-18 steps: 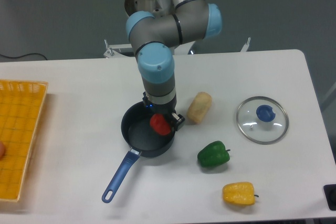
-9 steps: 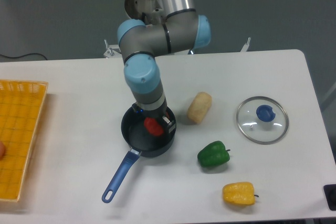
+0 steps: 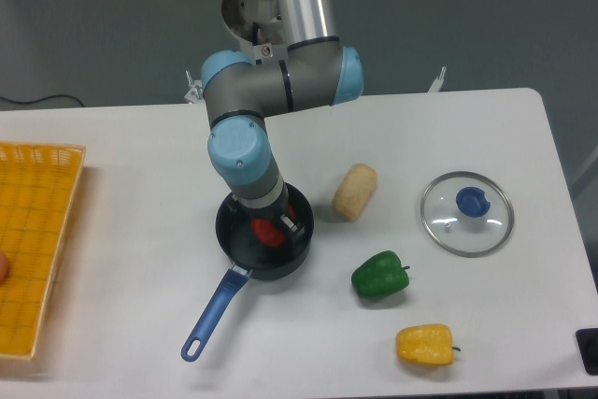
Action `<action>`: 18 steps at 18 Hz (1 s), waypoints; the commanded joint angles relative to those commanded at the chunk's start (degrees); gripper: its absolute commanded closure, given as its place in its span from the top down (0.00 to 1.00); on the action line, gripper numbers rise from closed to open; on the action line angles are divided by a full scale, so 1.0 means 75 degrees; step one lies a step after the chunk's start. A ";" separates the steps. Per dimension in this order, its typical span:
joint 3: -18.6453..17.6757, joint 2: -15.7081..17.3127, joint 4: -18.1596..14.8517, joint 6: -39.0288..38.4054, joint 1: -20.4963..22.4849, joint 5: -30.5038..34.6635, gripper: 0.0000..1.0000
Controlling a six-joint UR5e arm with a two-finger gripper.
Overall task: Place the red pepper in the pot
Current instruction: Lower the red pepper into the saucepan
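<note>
The dark blue-black pot (image 3: 239,251) with its long blue handle stands at the table's middle. The red pepper (image 3: 268,232) shows as a small glossy red patch low inside the pot. My gripper (image 3: 272,228) reaches down into the pot and is closed around the pepper; the wrist hides most of the fingers and the top of the pepper. I cannot tell whether the pepper touches the pot's bottom.
A tan potato-like piece (image 3: 355,191) lies right of the pot. A green pepper (image 3: 379,276) and a yellow pepper (image 3: 425,344) lie front right. A glass lid with blue knob (image 3: 466,213) lies at the right. An orange basket (image 3: 33,240) is at the left edge.
My arm has moved left and down. The red pepper went from the pot's right rim to low inside the pot, still in my gripper.
</note>
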 joint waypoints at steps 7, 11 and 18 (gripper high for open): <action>0.0000 -0.0129 0.0000 -0.0164 -0.0105 0.0023 0.54; 0.0000 -0.0164 0.0012 -0.0176 -0.0129 0.0023 0.60; 0.0012 -0.0199 0.0023 -0.0164 -0.0164 0.0023 0.80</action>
